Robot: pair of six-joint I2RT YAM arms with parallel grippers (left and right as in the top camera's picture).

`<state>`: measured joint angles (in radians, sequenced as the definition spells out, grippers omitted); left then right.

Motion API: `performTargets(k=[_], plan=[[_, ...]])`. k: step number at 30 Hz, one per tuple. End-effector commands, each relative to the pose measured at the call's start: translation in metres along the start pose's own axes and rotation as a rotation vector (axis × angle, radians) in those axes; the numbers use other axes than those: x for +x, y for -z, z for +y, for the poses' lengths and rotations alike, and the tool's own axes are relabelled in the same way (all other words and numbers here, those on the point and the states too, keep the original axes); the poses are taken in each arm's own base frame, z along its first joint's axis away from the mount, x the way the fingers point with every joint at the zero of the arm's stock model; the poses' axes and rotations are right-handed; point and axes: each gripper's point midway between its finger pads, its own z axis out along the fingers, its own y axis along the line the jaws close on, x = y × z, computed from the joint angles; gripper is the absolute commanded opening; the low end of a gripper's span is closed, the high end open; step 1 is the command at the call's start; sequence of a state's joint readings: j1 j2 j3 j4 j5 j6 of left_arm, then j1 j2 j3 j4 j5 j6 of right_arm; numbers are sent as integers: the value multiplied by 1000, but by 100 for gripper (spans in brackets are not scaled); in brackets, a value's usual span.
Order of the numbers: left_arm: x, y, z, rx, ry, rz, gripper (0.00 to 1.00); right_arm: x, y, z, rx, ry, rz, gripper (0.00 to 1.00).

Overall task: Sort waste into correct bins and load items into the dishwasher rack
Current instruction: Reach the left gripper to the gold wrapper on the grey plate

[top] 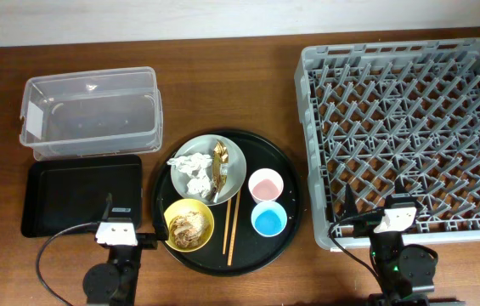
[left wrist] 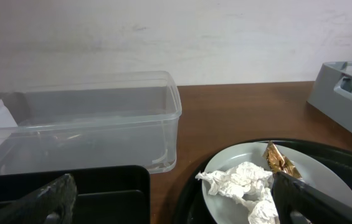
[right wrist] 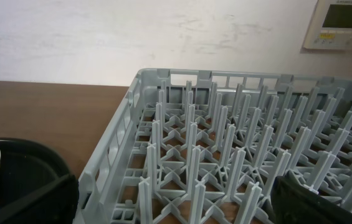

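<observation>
A round black tray (top: 284,183) holds a grey-green plate (top: 233,161) with crumpled white tissue (top: 190,167) and a gold-brown wrapper scrap (top: 220,159). A yellow bowl (top: 174,212) holds beige noodle scraps (top: 189,226). A pink cup (top: 266,184), a blue cup (top: 269,219) and wooden chopsticks (top: 232,223) lie beside them. The clear tub (top: 89,112) and the shallow black tray (top: 80,194) sit at left. The grey rack (top: 409,136) is at right. My left gripper (left wrist: 169,202) is open and empty, near the black tray's front. My right gripper (right wrist: 176,199) is open and empty at the rack's front edge.
In the left wrist view the tissue (left wrist: 241,183) and the wrapper scrap (left wrist: 280,162) lie on the plate (left wrist: 316,171), with the clear tub (left wrist: 88,127) behind. A white wall stands beyond the table's far edge. A wall thermostat (right wrist: 342,22) shows in the right wrist view.
</observation>
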<state>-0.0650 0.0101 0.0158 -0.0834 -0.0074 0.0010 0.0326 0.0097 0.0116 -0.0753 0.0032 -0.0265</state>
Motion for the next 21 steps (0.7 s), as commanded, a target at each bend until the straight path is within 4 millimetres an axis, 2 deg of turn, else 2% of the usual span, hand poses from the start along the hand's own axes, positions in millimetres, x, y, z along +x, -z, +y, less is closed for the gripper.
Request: performTargets(k=[1,19,21], plan=[[2,0,-1,9,-15,3,99,3,0,0,3,-4,5,98],[3,0,-1,8,-15,6,99,2,0,0,4,-6,4,99],[3,-1,-1,9,-15,7,99,-7,3,-1,5,-38,-2,98]])
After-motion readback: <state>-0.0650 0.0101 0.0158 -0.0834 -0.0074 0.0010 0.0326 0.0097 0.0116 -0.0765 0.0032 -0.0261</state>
